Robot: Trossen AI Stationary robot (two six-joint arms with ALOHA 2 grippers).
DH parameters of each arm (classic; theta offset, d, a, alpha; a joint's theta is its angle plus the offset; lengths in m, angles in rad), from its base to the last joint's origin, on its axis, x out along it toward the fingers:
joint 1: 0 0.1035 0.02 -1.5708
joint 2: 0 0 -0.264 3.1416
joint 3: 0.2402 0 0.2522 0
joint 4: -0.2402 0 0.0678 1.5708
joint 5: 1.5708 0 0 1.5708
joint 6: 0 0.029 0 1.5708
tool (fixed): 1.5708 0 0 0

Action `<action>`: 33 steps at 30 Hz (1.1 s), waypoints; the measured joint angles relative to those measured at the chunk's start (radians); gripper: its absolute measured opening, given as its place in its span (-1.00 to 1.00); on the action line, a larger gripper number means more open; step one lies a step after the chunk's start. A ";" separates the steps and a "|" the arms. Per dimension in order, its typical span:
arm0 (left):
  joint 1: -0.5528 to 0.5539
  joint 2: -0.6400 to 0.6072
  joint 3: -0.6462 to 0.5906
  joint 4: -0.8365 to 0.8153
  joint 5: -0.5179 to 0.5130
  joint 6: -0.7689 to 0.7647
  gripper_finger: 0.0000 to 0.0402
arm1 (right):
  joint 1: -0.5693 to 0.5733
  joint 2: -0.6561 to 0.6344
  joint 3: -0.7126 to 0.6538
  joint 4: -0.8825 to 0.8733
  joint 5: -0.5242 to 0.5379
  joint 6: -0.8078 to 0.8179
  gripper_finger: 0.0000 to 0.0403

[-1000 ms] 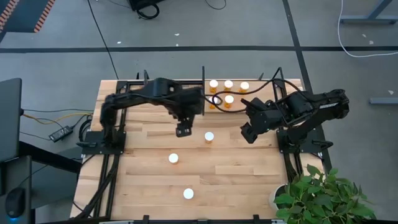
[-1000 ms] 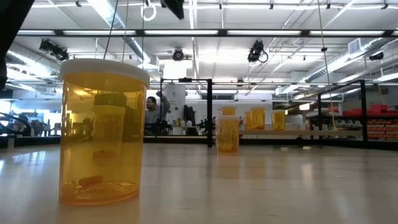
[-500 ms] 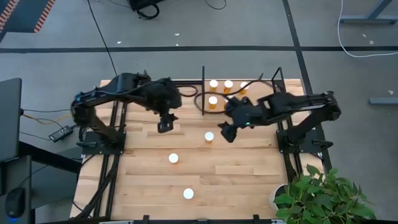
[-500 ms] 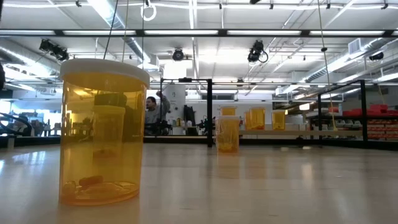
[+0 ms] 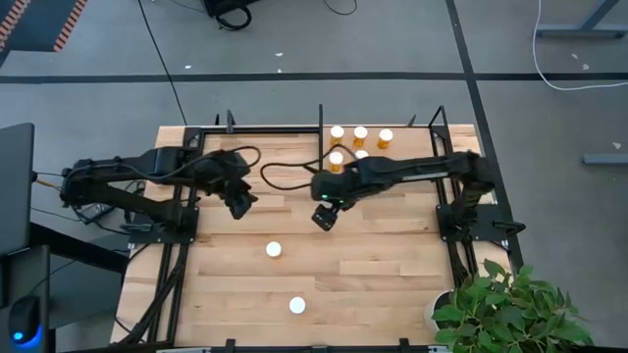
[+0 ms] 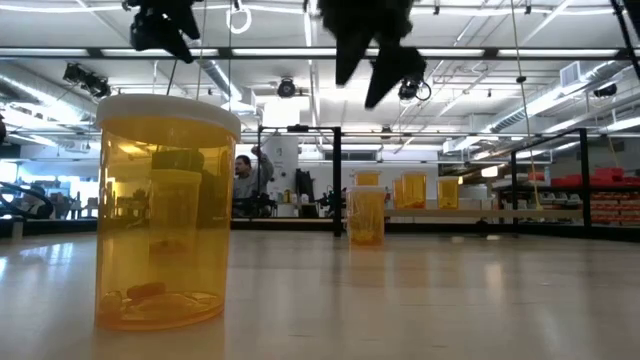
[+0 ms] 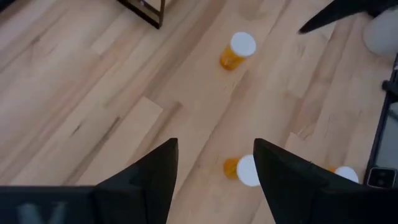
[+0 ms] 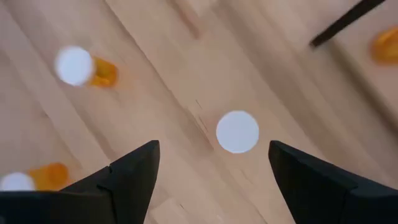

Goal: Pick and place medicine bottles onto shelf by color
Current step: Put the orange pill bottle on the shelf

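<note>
Several orange medicine bottles (image 5: pixel 360 133) with white caps stand on the pale shelf (image 5: pixel 402 165) at the table's far right. Two more stand on the planked tabletop, one (image 5: pixel 274 250) mid-table and one (image 5: pixel 297 305) near the front edge. My right gripper (image 5: pixel 324 216) hangs open above a third loose bottle, whose white cap (image 8: pixel 237 131) shows below, between its fingers (image 8: pixel 134 171); the gripper hides this bottle in the high view. My left gripper (image 5: pixel 238 201) is open over bare planks on the table's left half, with nothing between its fingers (image 7: pixel 155 168).
Black metal bars (image 5: pixel 320 142) edge the shelf, and a cable (image 5: pixel 280 176) loops over the table's far part. The low view shows one bottle (image 6: pixel 165 210) close up and another (image 6: pixel 366 215) farther back. A potted plant (image 5: pixel 510 304) stands at the near right corner.
My right gripper has swung from beside the shelf toward the table's left and sunk, coming over the third loose bottle. My left gripper has drawn back toward the table's left edge, sinking and rolling. Both have come into the top of the low view.
</note>
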State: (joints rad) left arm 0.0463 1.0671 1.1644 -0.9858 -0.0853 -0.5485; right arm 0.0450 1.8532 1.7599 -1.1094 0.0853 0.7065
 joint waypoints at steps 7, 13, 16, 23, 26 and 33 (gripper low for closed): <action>-0.010 -0.091 -0.100 0.075 -0.001 -0.105 0.04 | -0.063 0.107 0.000 -0.012 -0.056 -0.003 0.72; -0.037 -0.099 -0.112 0.106 -0.001 -0.123 0.01 | -0.082 0.152 0.000 -0.017 -0.042 -0.003 0.89; -0.040 -0.099 -0.112 0.105 -0.001 -0.123 0.01 | -0.086 0.168 0.001 -0.017 -0.041 0.000 0.96; -0.040 -0.099 -0.112 0.106 -0.009 -0.123 0.01 | -0.081 0.227 0.000 -0.029 -0.072 0.001 0.98; -0.040 -0.099 -0.112 0.108 -0.017 -0.134 0.01 | -0.077 0.243 0.000 -0.035 -0.071 0.005 0.98; -0.040 -0.099 -0.112 0.119 -0.020 -0.148 -0.04 | -0.078 0.249 0.000 -0.029 -0.074 0.032 0.96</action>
State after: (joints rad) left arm 0.0059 0.9680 1.0523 -0.8668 -0.1049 -0.6962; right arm -0.0327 2.1021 1.7599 -1.1384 0.0112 0.7383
